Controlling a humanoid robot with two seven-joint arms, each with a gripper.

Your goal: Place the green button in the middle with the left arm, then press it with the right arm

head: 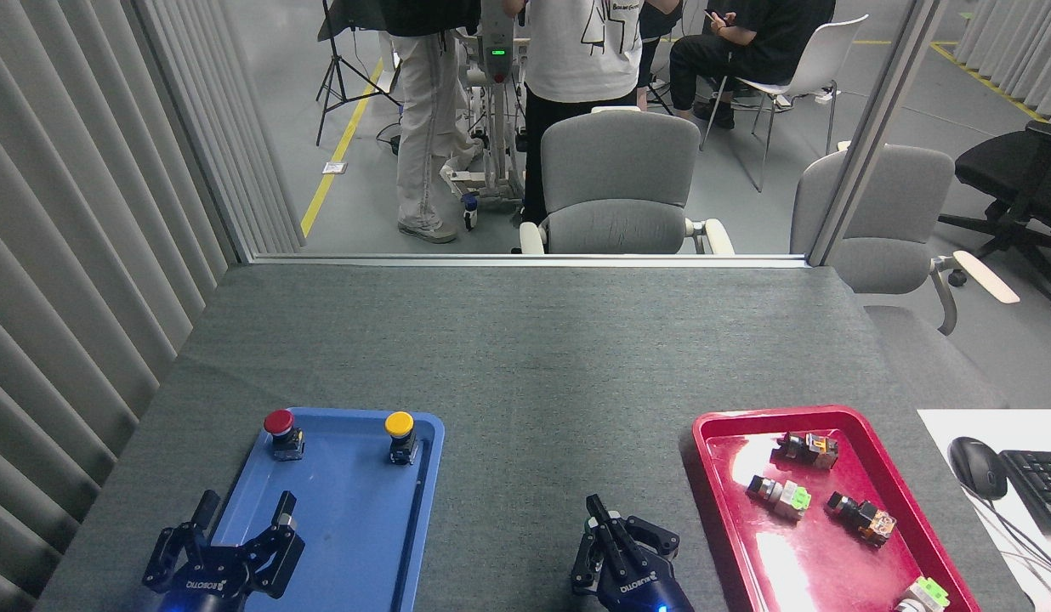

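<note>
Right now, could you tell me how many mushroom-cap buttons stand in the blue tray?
2: the red button at the far left and the yellow button at the far right of the blue tray. None appears hidden there.

A single head view looks forward and down from close above the grey felt surface (pixel 525 357), facing the room beyond.
</note>
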